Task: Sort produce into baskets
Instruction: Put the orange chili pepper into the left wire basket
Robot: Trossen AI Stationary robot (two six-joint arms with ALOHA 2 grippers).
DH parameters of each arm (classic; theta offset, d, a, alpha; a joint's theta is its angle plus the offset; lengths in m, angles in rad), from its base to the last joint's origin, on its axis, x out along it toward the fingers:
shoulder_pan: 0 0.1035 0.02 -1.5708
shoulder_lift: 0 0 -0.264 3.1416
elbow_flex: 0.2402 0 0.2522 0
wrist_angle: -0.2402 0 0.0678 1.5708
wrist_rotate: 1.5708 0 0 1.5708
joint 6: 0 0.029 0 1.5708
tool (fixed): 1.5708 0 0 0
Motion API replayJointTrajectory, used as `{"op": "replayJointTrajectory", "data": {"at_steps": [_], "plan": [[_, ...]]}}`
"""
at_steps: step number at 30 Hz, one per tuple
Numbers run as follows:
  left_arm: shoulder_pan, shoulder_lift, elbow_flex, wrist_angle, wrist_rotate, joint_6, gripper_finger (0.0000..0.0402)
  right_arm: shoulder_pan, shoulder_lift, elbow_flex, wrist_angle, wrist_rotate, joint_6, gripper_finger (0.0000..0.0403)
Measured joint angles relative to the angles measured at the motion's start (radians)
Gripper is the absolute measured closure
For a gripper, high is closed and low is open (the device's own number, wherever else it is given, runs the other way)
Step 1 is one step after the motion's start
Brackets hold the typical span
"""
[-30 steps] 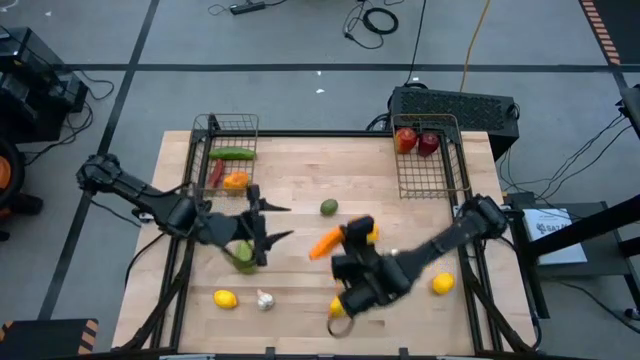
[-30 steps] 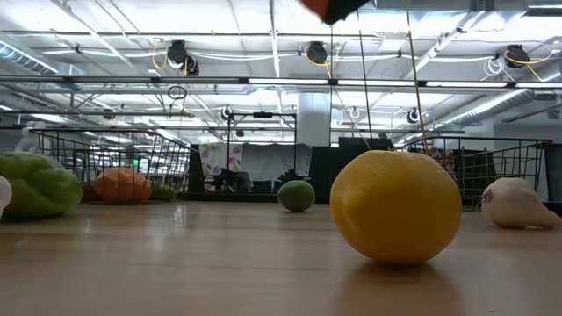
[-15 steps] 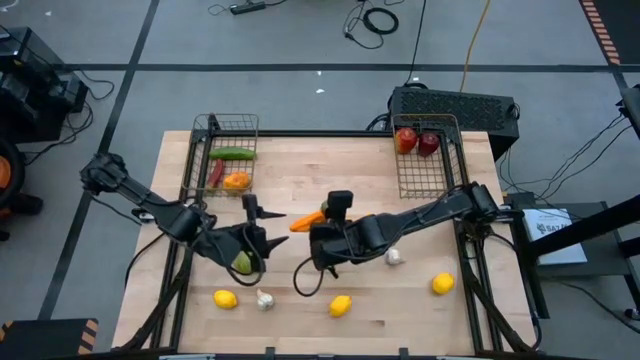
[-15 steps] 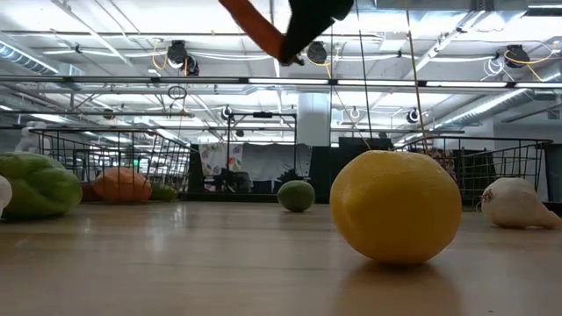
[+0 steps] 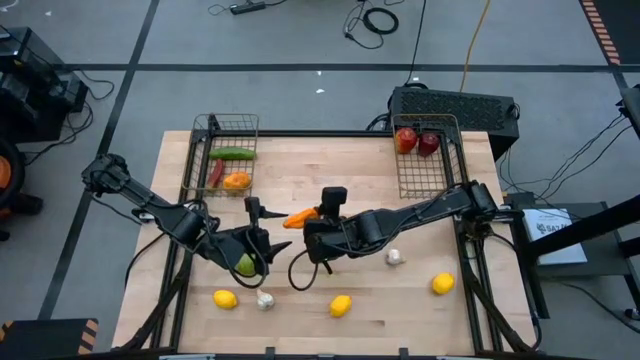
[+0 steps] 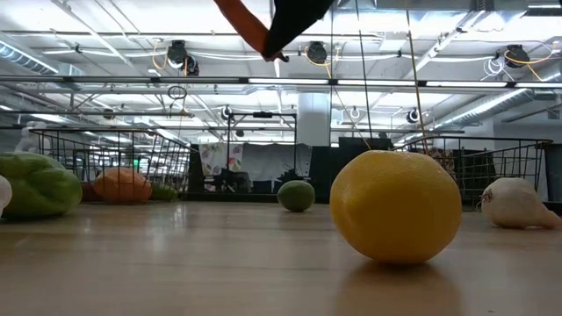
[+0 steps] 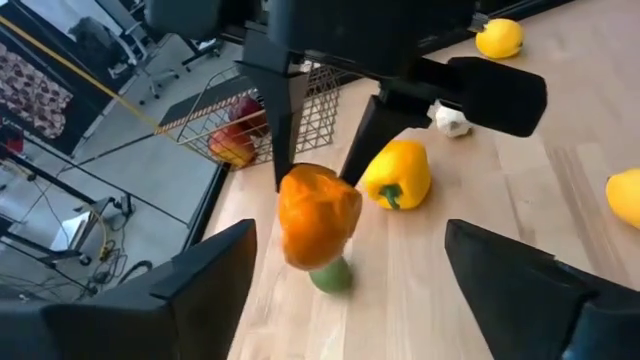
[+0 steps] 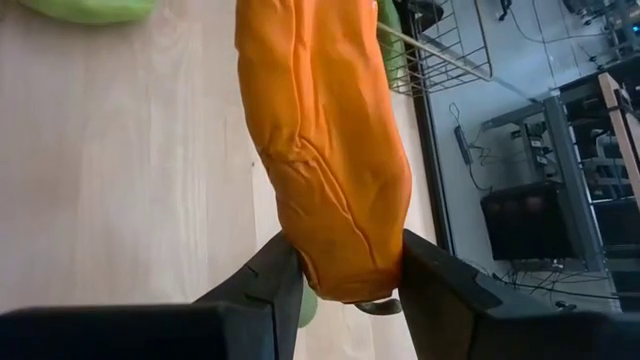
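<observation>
My right gripper [image 5: 318,216] is shut on a long orange pepper [image 5: 300,217] above the table's middle. The pepper [image 7: 318,215] hangs just ahead of my left gripper [image 5: 270,226], which is open and touches nothing. A green squash [image 5: 243,264] lies on the table under the left arm. The left basket [image 5: 212,128] holds a cucumber, a red chilli and an orange pepper. The right basket [image 5: 448,160] holds two red apples [image 5: 416,141]. A yellow pepper [image 7: 396,174] and a small round green fruit [image 7: 331,276] lie on the table under the held pepper. My right gripper pinches the orange pepper's end [image 8: 340,275] between its two fingers [image 8: 270,278]; a bit of stem shows there. The fingers slant down toward the table's left side and lie in line with the pepper. It sticks out beyond them, lifted clear of the table.
Lemons lie at the near edge [image 5: 225,298], [image 5: 340,305] and near right [image 5: 442,284]. Garlic bulbs [image 5: 394,257] lie beside the left lemon [image 5: 265,299] and under the right arm. A black box [image 5: 455,106] stands behind the right basket.
My right gripper has carried the orange pepper toward the table's left and far edges, up to my left gripper, rolling its wrist on the way. The pepper has stayed clear of the table.
</observation>
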Motion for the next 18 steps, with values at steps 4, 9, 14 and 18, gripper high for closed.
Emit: {"op": "replayJointTrajectory", "data": {"at_steps": [4, 9, 14, 18], "plan": [[0.011, 0.020, 0.000, 0.001, 0.004, 0.027, 0.0112, 0.000, 0.000, 0.000, 0.024, 0.000, -0.018, 0.0270], [0.018, 0.044, 0.000, 0.017, 0.008, 0.075, 0.0155, 0.001, 0.000, 0.000, 0.026, -0.008, -0.024, 0.0270], [0.020, 0.051, 0.000, 0.063, 0.010, 0.112, 0.0189, -0.002, 0.001, -0.001, 0.035, -0.070, -0.028, 0.0270], [0.019, 0.051, 0.000, 0.078, 0.010, 0.125, 0.0212, -0.002, 0.001, -0.001, 0.036, -0.075, -0.028, 0.0270]]}}
